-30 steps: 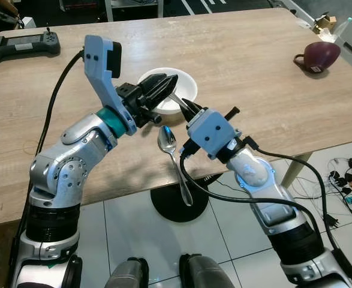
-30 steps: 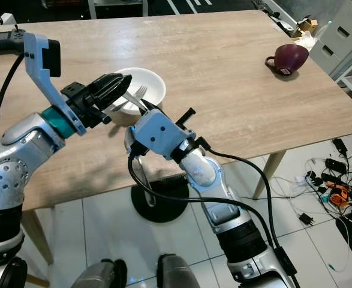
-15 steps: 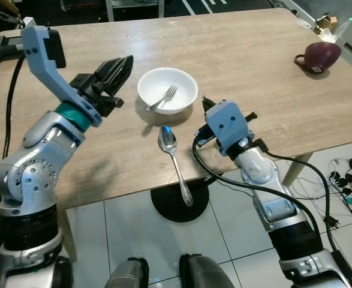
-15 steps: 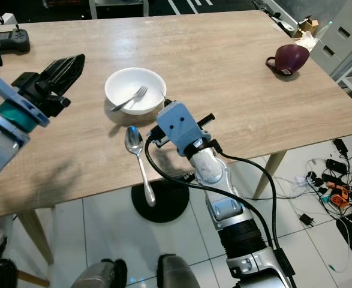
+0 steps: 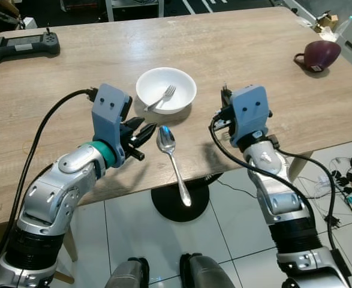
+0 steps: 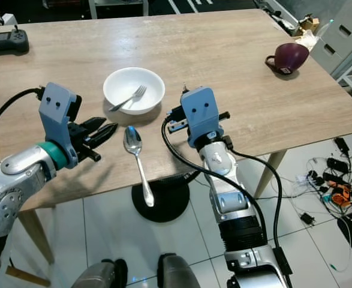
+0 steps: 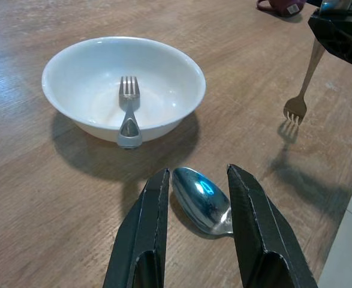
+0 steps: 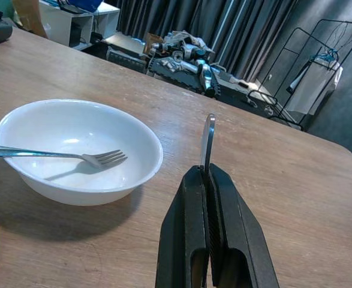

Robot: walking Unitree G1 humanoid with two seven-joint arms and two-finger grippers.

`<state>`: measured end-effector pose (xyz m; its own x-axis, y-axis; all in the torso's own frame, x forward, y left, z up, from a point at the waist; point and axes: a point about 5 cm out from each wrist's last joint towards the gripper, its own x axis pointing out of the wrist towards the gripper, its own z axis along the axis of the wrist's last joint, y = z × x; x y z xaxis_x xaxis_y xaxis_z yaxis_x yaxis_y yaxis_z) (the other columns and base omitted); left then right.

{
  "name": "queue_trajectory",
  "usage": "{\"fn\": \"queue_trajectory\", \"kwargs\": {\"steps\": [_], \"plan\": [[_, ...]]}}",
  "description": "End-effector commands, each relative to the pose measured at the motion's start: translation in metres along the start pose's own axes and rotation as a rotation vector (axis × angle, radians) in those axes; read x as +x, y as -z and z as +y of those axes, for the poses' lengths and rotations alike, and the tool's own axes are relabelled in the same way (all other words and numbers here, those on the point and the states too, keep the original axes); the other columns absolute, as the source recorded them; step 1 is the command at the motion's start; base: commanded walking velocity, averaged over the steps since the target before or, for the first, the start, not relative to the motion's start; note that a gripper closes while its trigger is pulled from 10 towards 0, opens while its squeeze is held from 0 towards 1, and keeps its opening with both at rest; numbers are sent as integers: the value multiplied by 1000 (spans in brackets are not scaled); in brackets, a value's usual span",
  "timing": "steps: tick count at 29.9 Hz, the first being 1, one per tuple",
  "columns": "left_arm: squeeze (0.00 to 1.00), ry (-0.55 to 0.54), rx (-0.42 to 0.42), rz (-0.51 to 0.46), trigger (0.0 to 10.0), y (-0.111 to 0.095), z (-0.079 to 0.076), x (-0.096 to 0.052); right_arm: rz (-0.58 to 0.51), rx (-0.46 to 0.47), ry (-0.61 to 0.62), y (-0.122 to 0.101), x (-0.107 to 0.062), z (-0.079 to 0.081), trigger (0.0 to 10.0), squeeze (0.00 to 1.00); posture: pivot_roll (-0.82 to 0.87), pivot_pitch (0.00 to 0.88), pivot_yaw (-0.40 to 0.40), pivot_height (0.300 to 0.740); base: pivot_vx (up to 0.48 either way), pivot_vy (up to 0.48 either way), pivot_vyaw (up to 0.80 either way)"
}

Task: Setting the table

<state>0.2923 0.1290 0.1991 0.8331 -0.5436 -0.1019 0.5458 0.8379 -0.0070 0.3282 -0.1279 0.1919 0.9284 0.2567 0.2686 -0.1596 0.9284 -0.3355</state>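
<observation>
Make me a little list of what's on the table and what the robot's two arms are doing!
table: light wood
bowl: white, a fork resting in it
spoon: in front of the bowl, handle sticking out past the table edge
mug: dark purple, far right
controller: black, far left corner
left gripper: low at the table, fingers open just left of the spoon's scoop
right gripper: fingers shut on a second fork, tines pointing down above the table

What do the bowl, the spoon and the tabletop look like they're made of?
Bowl: glossy white, probably glazed ceramic, though melamine is possible; soft highlights on its wall. Spoon: polished metal, likely stainless steel; mirror reflections in its head. Tabletop: pale wood grain with a matte finish, solid or laminate unclear.
</observation>
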Motion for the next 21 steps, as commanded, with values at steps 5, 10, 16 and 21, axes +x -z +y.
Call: {"fn": "queue_trajectory", "kwargs": {"steps": [5,10,16,21], "plan": [[0,14,13,-5,10000,-1,-5,2,28,26,6,7,-3,2,0,0,-103,87,15,740,0,0,0],[0,46,93,6,10000,1,-10,0,27,44,23,6,-3,-1,2392,0,-106,89,17,740,0,0,0],[0,178,465,17,10000,9,-24,-13,2,191,104,0,-1,-13,10000,0,-101,89,21,740,0,0,0],[0,246,609,15,10000,13,-33,-17,-18,274,133,-6,0,-18,10000,0,-101,85,24,740,0,0,0]]}}
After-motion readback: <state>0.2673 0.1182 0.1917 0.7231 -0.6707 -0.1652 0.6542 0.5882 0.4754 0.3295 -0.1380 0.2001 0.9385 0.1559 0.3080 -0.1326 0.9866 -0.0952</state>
